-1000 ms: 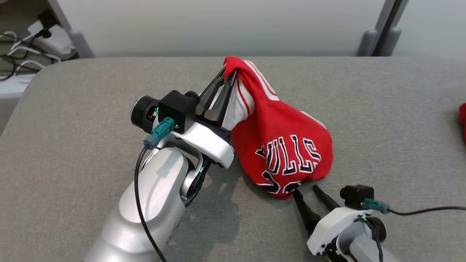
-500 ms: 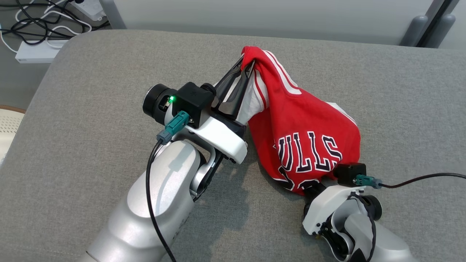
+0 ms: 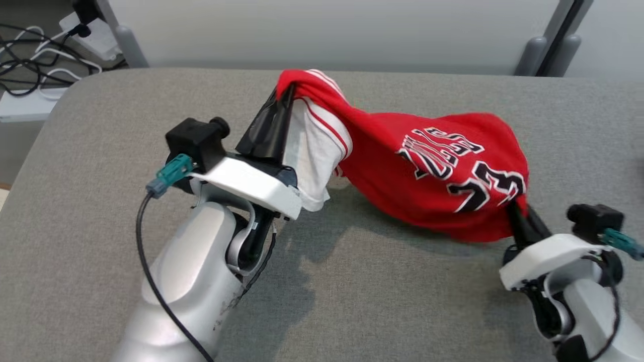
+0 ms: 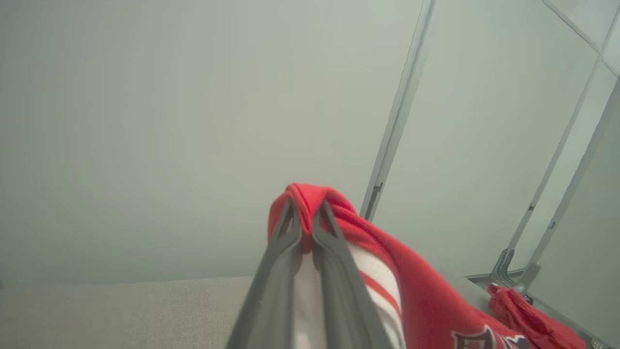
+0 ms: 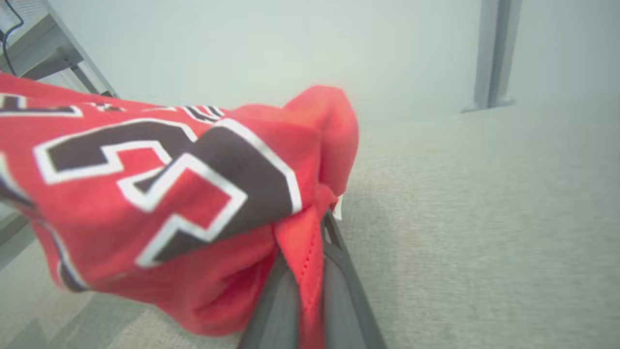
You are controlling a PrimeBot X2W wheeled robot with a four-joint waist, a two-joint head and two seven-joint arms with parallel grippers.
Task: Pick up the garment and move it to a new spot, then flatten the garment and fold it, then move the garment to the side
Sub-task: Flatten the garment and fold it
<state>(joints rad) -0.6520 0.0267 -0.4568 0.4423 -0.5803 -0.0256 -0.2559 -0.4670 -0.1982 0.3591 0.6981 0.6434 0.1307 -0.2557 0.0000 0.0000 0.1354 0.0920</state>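
**Red jersey hangs slung between two pairs of fingers**

Head view: The left fingers (image 3: 269, 126) are pressed together on a bunched, red-and-white-trimmed edge of the red jersey (image 3: 432, 166). They hold that edge at their tips, raised above the grey table (image 3: 377, 291). The right fingers (image 3: 526, 226), likewise closed, pinch the opposite edge just below the number 23. The cloth sags between the two pairs of fingers, with its lettering and number facing up. A white panel hangs down beside the left fingers, and the jersey casts a shadow on the table beneath. Whether its lowest fold touches the table cannot be told. Cables (image 3: 30, 83) lie on the floor, well beyond the left fingers and off to their left.

Left wrist view: The left fingers (image 4: 278, 271) meet at their tips on a red fold of the red jersey (image 4: 368, 237), which caps the tips. From there the cloth falls away to the right of the fingers, with a white striped section between and behind them. The table (image 4: 121, 310) lies below and to the left of the fingers. A second red cloth (image 4: 528, 320) sits well off to their right, by the foot of a pale wall panel.

Right wrist view: The right fingers (image 5: 339, 291) are closed on a stitched red hem of the red jersey (image 5: 145, 194), which runs down between them. The bulk of the cloth, with its black-and-white numerals, billows to the left of and above the fingertips. The table (image 5: 484, 218) stretches away to their right.
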